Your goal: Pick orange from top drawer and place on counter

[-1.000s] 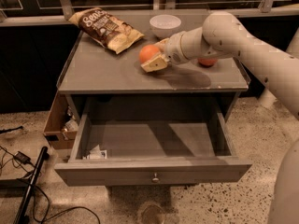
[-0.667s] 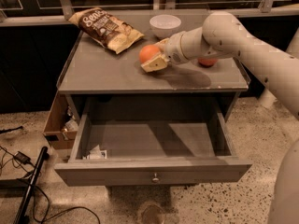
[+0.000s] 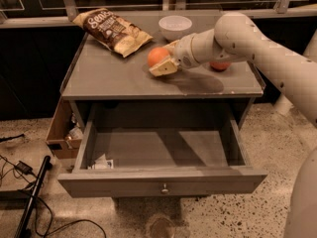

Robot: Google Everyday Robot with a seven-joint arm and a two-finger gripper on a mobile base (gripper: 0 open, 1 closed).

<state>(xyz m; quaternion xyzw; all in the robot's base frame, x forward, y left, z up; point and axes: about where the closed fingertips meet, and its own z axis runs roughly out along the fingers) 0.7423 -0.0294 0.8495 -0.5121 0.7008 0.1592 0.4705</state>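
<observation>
The orange (image 3: 156, 56) is at the middle of the grey counter (image 3: 109, 76), low on or just above its surface; I cannot tell if it touches. My gripper (image 3: 162, 59) reaches in from the right and is open around the orange, one beige finger (image 3: 163, 69) in front of it and the other behind. The top drawer (image 3: 163, 175) is pulled fully open below the counter, its round knob (image 3: 165, 188) facing me. No fruit lies in the drawer.
A chip bag (image 3: 111, 29) lies at the counter's back left and a white bowl (image 3: 175, 26) at the back middle. A redder fruit (image 3: 219, 66) sits behind my arm. A white scrap (image 3: 101, 162) lies in the drawer's left corner. A cardboard box (image 3: 60, 130) and cables (image 3: 29, 182) are on the floor at left.
</observation>
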